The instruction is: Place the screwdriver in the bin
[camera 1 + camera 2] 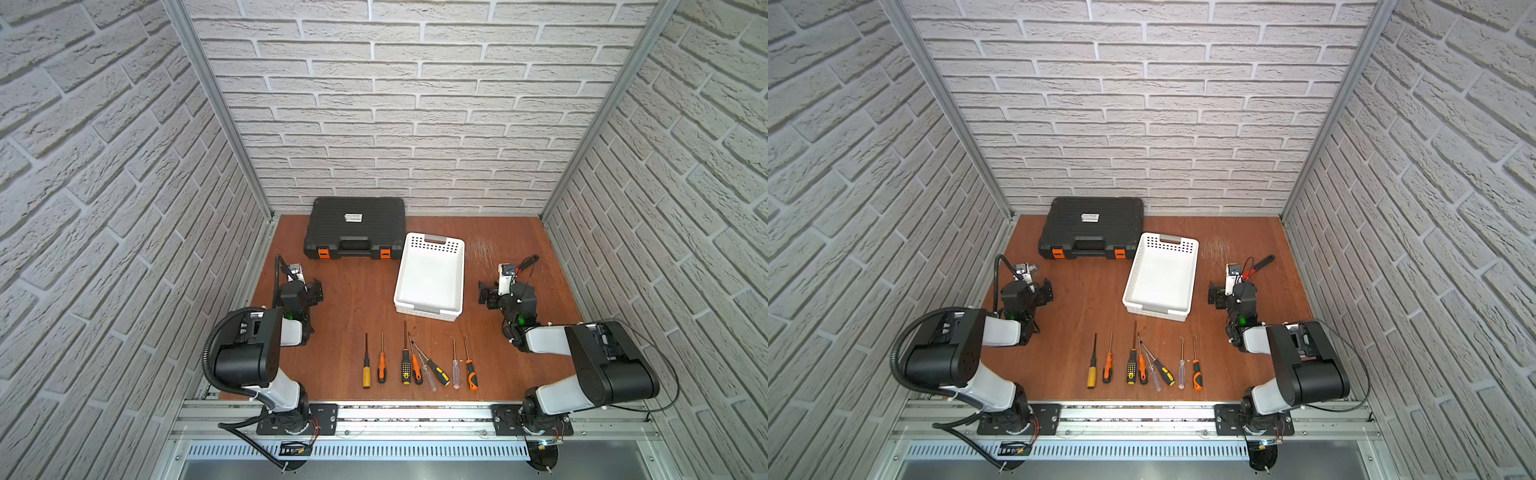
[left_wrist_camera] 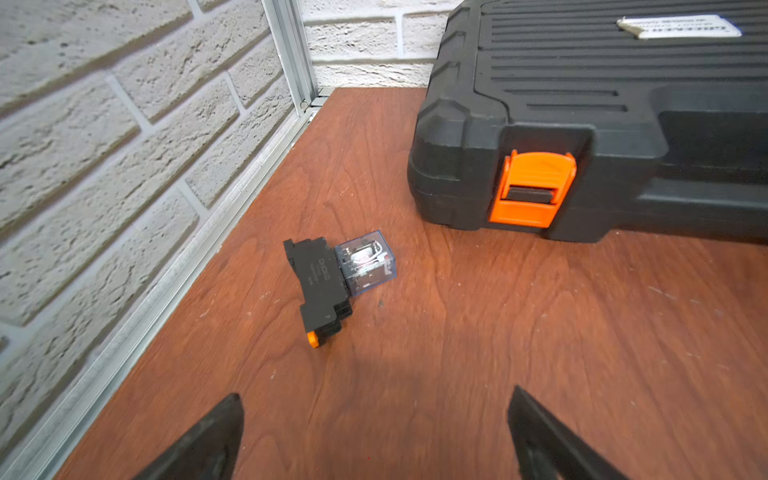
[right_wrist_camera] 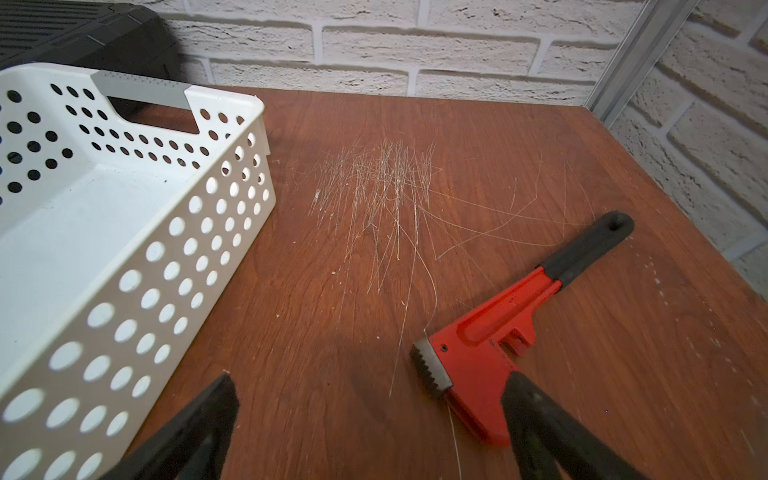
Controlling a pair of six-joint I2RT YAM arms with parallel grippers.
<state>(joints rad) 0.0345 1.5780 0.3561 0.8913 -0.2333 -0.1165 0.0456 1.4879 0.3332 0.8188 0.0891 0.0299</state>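
We see both pincers spread wide and gripping nothing. The left pincer (image 2: 376, 415) hangs over the bare counter (image 1: 357, 303) on its left side. It faces a small relay (image 2: 332, 278) in a black socket and one corner of the black tool case (image 1: 355, 226). The right pincer (image 3: 370, 399) hangs just to the right of the bin (image 1: 432, 274), with a red pipe wrench (image 3: 478, 345) lying on the wood by one of its fingers. The bin, white and perforated, stands near the counter's middle, its far corner just beside the tool case. The screwdrivers (image 1: 406, 368), eight by our count, lie in a row near the front edge, handles toward the front. They sit between the two arms, all outside the bin, and the middle four crowd close together.
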